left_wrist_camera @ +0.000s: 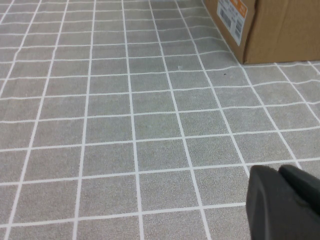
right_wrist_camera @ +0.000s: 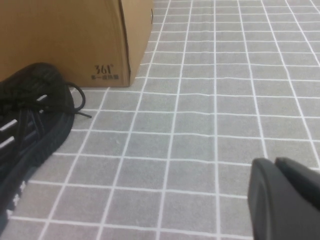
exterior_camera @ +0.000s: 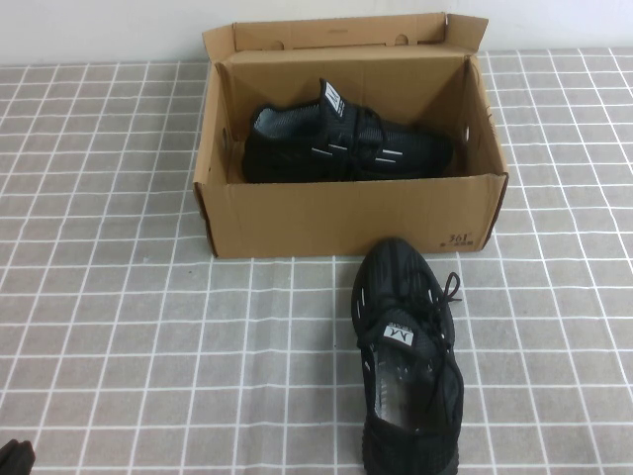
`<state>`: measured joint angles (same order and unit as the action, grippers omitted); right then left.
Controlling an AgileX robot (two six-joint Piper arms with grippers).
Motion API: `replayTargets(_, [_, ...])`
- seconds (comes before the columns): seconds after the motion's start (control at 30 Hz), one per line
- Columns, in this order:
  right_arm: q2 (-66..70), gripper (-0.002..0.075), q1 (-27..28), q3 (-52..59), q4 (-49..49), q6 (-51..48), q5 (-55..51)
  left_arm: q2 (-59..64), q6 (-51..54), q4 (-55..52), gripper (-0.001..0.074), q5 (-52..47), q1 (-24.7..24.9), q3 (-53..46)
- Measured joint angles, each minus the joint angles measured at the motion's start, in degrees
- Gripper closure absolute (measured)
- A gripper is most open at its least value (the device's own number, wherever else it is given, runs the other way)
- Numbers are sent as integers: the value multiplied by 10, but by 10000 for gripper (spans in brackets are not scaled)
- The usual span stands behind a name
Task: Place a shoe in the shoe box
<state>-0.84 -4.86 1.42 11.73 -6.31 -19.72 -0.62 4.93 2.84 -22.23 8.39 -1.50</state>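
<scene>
A grey cloth with a white grid [exterior_camera: 119,297] covers the table. Toward its far side stands the shoe box [exterior_camera: 346,218], brown cardboard with its flaps upright and small dark print at its lower front right corner. Inside the box lies a matching black sneaker [exterior_camera: 346,148] on its side, its white striped tab pointing up. The shoe [exterior_camera: 407,366] rests on the cloth just in front of the box, right of centre, toe pointing at the box wall and nearly touching it, laces loose and white tongue label facing up. The left gripper [left_wrist_camera: 285,205] hangs low over bare cloth well in front of the box and to its left, fingers pressed together and holding nothing. The right gripper [right_wrist_camera: 285,200] hangs over the cloth to the right of the shoe, likewise closed and empty.
</scene>
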Motion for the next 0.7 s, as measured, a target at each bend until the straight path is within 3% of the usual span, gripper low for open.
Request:
replayTargets(0.3, [0,742,0,0,83,0,25,0,0,0,736,0,0,0])
replayTargets(0.53, [0,742,0,0,351,0,135,0,0,0,736,0,0,0])
replayTargets(0.7, [0,742,0,0,459,0,170,0,0,0,736,0,0,0])
